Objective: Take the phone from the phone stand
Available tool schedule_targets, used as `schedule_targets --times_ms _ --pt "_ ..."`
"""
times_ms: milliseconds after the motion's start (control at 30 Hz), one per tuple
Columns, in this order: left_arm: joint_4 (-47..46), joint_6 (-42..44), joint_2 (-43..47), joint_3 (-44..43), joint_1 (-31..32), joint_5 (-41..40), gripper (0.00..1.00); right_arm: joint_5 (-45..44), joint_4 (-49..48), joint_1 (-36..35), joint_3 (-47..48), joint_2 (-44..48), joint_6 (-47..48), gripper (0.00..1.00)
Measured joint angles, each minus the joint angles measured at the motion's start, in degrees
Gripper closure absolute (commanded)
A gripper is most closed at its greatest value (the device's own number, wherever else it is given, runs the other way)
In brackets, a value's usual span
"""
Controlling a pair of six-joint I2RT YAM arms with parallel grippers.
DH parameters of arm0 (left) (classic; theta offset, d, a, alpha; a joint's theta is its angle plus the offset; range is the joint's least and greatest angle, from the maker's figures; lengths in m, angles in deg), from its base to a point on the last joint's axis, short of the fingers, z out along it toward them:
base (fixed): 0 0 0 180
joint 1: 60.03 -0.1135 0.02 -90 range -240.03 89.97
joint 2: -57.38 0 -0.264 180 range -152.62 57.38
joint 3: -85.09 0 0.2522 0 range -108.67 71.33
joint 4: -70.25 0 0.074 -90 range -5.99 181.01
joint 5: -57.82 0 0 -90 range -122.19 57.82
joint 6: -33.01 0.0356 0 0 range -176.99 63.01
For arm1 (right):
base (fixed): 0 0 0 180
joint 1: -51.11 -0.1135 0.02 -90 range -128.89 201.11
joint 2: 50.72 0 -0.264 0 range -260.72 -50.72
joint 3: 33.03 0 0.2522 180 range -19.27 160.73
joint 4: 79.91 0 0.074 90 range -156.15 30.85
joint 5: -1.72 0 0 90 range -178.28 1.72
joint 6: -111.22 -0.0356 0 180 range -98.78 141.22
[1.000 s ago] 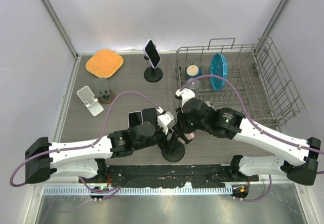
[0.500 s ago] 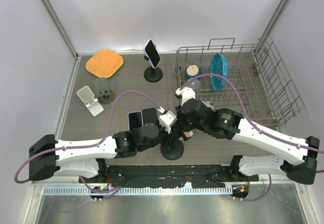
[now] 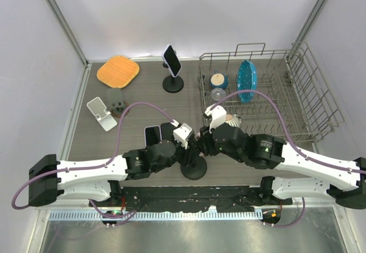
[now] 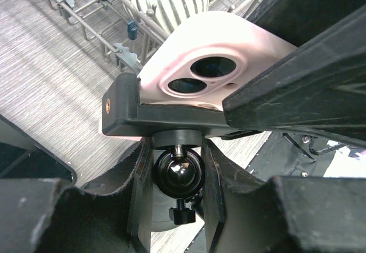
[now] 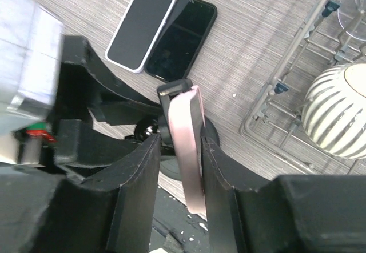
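Phone (image 5: 187, 128), smooth pink slab, between right gripper (image 5: 180, 149) fingers; contact unclear.

pink phone (image 5: 189, 144), black stand (image 3: 194, 170), seemingly striped bowl (image 5: 337, 113)

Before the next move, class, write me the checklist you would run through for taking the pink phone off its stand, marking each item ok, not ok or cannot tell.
1. The pink phone sits in the stand's clamp: ok.
2. The right jaws straddle the phone's thin edges: ok.
3. The right jaws press firmly on it: cannot tell.
4. The left jaws flank the stand's ball joint: ok.
5. The left jaws truly pinch the stand: cannot tell.
6. The white-edged phone, the black phone and the dish rack lie clear of the pink phone: ok.
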Motion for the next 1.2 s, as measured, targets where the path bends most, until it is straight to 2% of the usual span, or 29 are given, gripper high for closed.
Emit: schedule_targets --times_ms 433,533,567,933,1200 --pt "0.22 -0.35 0.5 0.24 -0.07 0.24 1.0 -3.15 -10.97 -0.55 -11.19 3.93 3.63 0.71" --pt "0.2 -0.35 0.96 0.57 -0.15 0.33 1.0 -2.93 -12.83 -0.74 -12.28 4.44 4.5 0.88" --pt "0.22 -0.33 1.2 0.7 -0.15 0.48 1.0 -2.89 -12.87 -0.85 -12.37 4.46 5.27 0.99" --pt "2.6 -4.13 3.06 1.16 0.74 -3.54 1.0 -1.05 -12.83 -1.9 -12.15 4.13 6.27 0.99" --pt "5.57 -7.98 4.98 1.33 1.42 -4.96 1.0 -8.61 -6.01 -7.93 -6.62 -1.2 3.1 0.99"
